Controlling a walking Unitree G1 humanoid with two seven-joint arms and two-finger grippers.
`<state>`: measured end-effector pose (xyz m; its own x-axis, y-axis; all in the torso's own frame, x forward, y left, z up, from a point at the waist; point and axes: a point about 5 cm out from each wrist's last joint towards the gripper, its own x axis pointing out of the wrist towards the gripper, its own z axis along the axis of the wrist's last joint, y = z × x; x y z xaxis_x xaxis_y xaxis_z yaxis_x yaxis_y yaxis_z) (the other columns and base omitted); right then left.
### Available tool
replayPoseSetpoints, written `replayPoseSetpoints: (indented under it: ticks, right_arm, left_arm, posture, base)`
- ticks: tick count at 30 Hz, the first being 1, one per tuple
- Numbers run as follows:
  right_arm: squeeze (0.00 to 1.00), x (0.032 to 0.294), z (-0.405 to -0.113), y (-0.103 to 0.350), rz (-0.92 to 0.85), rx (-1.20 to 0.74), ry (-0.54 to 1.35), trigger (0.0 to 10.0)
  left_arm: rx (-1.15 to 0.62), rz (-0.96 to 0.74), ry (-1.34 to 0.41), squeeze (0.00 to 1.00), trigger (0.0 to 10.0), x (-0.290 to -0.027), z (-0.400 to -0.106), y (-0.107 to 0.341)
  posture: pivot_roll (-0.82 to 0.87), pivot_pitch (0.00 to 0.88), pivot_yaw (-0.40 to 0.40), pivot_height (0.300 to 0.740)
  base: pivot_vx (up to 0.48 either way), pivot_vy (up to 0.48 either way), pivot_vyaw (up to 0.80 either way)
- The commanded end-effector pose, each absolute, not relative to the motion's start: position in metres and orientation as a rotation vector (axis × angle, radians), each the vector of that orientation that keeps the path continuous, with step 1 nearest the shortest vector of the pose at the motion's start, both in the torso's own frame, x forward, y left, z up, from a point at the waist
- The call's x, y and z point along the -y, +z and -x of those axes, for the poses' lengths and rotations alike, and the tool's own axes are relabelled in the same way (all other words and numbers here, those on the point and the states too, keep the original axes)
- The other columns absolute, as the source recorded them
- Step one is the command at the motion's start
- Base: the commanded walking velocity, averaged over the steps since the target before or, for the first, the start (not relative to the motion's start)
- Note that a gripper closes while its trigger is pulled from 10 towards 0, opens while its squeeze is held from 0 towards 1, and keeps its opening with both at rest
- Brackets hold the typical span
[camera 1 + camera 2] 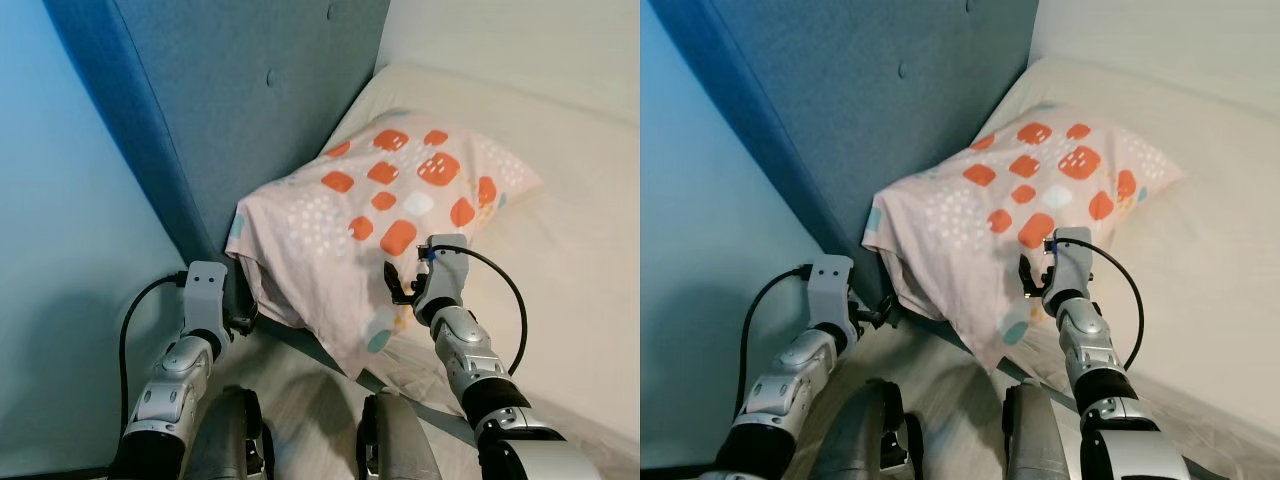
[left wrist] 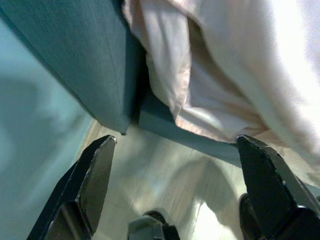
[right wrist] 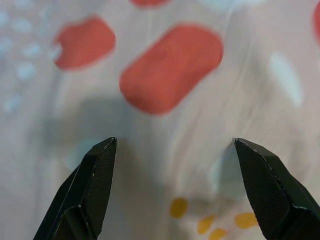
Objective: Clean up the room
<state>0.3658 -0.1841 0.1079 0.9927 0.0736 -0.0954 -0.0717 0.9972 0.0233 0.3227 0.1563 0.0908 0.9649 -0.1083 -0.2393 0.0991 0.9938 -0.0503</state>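
A pale pink pillow with orange patches lies at the head of the bed, leaning on the blue headboard, and its lower corner hangs over the bed's edge. My right gripper hovers open just over the pillow's lower part; in the right wrist view its fingertips straddle the patterned cloth without gripping it. My left gripper is low beside the pillow's left corner, near the headboard's end. It is open, and in the left wrist view the pillow's folded edge lies beyond its fingers.
The bed's cream sheet stretches away to the right. A light blue wall stands on the left. Pale floor shows below, with my own legs at the bottom edge. The bed frame's blue side rail runs under the pillow.
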Motion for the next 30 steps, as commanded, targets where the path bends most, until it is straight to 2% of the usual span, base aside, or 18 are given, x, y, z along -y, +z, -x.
replayPoseSetpoints:
  ticks: [1,15,21,29,30]
  right_arm:
    - [0.00,0.185,-0.361,0.097,-0.037,-0.132,0.065,10.0]
    - [0.00,0.186,-0.362,0.102,-0.054,-0.105,0.047,10.0]
    - [0.00,0.195,-0.364,0.113,-0.080,-0.046,-0.004,10.0]
    - [0.00,0.209,-0.368,0.131,-0.120,0.033,-0.048,10.0]
    - [0.00,0.215,-0.370,0.136,-0.123,0.039,-0.071,10.0]
  left_arm:
    - [-0.295,0.047,-0.102,0.00,10.0,-0.155,-0.316,0.079]
    - [-0.289,0.049,-0.109,0.00,10.0,-0.151,-0.315,0.082]
    - [-0.284,0.052,-0.116,0.00,10.0,-0.150,-0.316,0.085]
    - [-0.247,0.106,-0.084,0.00,10.0,-0.159,-0.315,0.093]
    - [-0.219,0.143,-0.051,0.00,10.0,-0.169,-0.312,0.097]
  posture:
    - [0.04,0.403,-0.013,0.595]
    - [0.05,0.401,-0.009,0.585]
    - [0.05,0.398,-0.002,0.585]
    - [0.05,0.391,0.003,0.575]
    - [0.05,0.390,0.004,0.570]
  base:
    - [0.000,0.000,0.00]
    - [0.000,0.000,0.00]
    - [0.000,0.000,0.00]
    - [0.000,0.000,0.00]
    - [0.000,0.000,0.00]
